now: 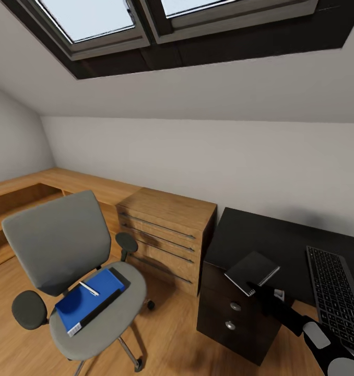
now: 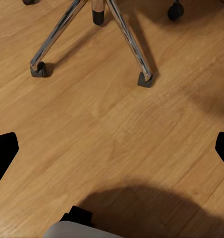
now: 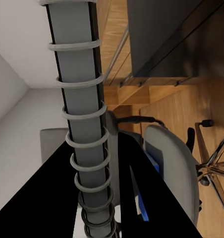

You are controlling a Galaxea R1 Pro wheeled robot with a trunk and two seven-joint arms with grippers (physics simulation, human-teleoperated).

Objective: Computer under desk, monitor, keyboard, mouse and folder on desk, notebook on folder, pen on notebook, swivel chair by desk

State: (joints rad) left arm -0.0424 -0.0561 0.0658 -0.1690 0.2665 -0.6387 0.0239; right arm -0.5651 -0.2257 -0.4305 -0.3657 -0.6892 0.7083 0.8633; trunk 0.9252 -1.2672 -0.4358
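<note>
Under the sloped attic ceiling, the notebook (image 1: 251,272) is being gripped at its edge by the right gripper (image 1: 256,288) over the desk (image 1: 260,235) corner; the left gripper's (image 2: 112,148) fingers are being held wide. The folder (image 1: 88,300) is lying on the swivel chair (image 1: 67,261), so a slipped notebook could be dropped floorward.

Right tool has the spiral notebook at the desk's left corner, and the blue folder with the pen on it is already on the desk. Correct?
One thing is wrong: the blue folder with the pen on it lies on the swivel chair seat, not on the desk. The head view shows this. The right tool does grip the spiral notebook at the desk's left corner.
</note>
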